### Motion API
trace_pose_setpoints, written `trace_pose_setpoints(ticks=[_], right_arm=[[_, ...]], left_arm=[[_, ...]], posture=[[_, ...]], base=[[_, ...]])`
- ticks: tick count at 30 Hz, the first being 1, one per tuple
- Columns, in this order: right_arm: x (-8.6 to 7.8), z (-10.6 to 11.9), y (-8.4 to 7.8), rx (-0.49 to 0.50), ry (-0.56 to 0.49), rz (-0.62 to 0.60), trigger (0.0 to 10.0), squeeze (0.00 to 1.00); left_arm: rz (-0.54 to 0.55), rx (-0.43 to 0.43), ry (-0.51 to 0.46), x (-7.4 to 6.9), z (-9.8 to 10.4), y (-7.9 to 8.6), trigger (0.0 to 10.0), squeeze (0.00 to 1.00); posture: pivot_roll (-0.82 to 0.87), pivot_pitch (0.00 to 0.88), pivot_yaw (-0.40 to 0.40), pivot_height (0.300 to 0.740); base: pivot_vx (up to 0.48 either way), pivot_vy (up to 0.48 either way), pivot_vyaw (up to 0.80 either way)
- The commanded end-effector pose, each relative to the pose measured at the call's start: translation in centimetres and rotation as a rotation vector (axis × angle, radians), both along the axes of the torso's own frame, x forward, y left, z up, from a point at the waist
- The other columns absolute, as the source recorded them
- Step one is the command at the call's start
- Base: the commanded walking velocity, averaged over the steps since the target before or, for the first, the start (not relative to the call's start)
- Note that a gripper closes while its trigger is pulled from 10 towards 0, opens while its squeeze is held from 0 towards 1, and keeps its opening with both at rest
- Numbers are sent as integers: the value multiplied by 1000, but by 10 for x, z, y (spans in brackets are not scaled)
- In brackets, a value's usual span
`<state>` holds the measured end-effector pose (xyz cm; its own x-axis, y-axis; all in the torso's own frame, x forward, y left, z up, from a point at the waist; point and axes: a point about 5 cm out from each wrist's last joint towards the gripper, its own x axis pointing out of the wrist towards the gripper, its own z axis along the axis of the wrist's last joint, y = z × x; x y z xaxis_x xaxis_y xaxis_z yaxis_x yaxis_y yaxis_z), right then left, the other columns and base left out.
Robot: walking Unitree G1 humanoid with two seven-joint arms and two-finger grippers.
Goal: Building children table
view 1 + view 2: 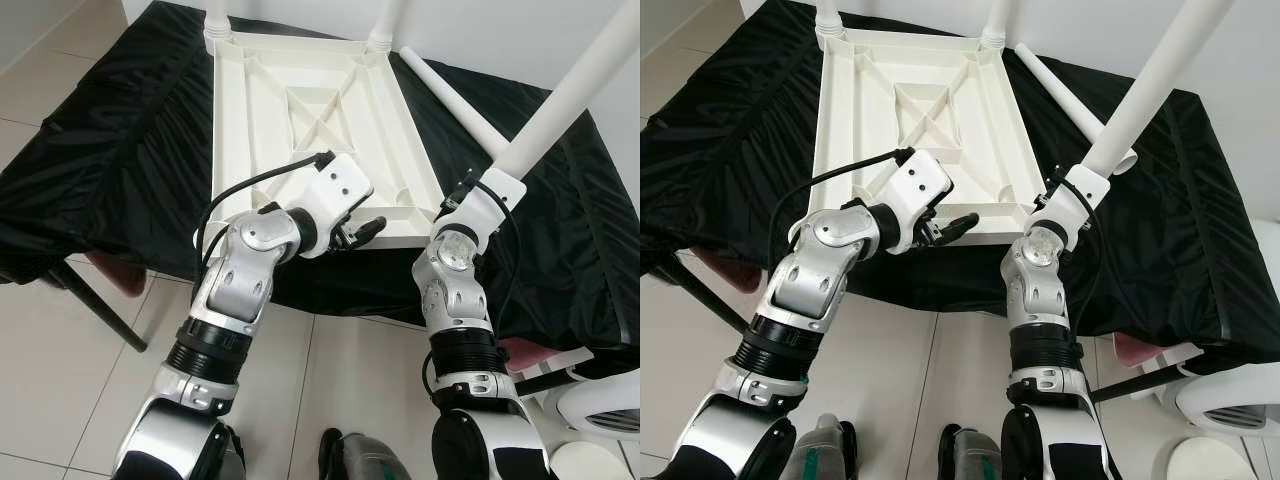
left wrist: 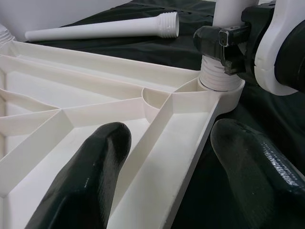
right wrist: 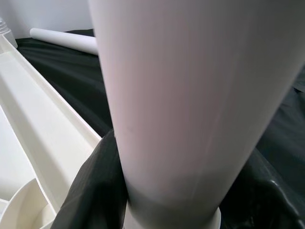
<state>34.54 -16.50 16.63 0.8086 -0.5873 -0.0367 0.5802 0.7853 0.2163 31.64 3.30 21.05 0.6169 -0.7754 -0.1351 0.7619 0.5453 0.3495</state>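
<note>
A white children's table top (image 1: 230, 130) lies upside down on a black cloth (image 1: 120, 150). Two white legs (image 1: 385, 25) stand in its far corners. At the near right corner socket (image 2: 220, 86) a third leg (image 1: 570, 95) stands tilted, and my right gripper (image 1: 500, 178) is shut around its lower end; its black fingers (image 3: 90, 191) wrap the leg (image 3: 190, 95). My left gripper (image 2: 169, 167) is open at the near edge, one finger (image 2: 90, 176) over the inside of the frame and the other outside the rim. A loose leg (image 1: 455, 100) lies on the cloth to the right.
The cloth-covered surface ends just in front of my arms, with tiled floor (image 1: 60, 380) below. A pink seat with a dark leg (image 1: 115, 270) shows under the left side. A white round object (image 1: 600, 420) sits at the lower right. A white wall stands behind.
</note>
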Motion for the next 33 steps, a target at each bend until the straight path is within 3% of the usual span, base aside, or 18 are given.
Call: trace_pose_setpoints(ticks=[1,17,21,26,32,33], right_arm=[[-5,-22,-11,26,95,-27,10000,0],[0,-18,-5,12,71,82,10000,0],[3,-9,-1,8,24,229,10000,0],[5,24,-5,-47,-101,400,10000,0],[6,39,-2,-76,-160,511,10000,0],[8,50,-6,-106,-173,561,10000,0]], left_arm=[[124,-30,-40,3,2,0,10000,0],[128,-26,-39,4,1,2,10000,0],[127,-24,-40,4,2,2,10000,0],[127,-21,-45,5,3,4,10000,0],[126,-18,-48,5,3,4,10000,0],[127,-17,-51,7,4,4,10000,0]], posture=[[56,95,-99,740],[57,101,-99,740],[55,101,-101,740],[48,101,-98,740],[47,100,-98,740],[45,96,-97,740]], base=[[0,0,0],[0,0,0],[0,0,0],[0,0,0],[0,0,0],[0,0,0]])
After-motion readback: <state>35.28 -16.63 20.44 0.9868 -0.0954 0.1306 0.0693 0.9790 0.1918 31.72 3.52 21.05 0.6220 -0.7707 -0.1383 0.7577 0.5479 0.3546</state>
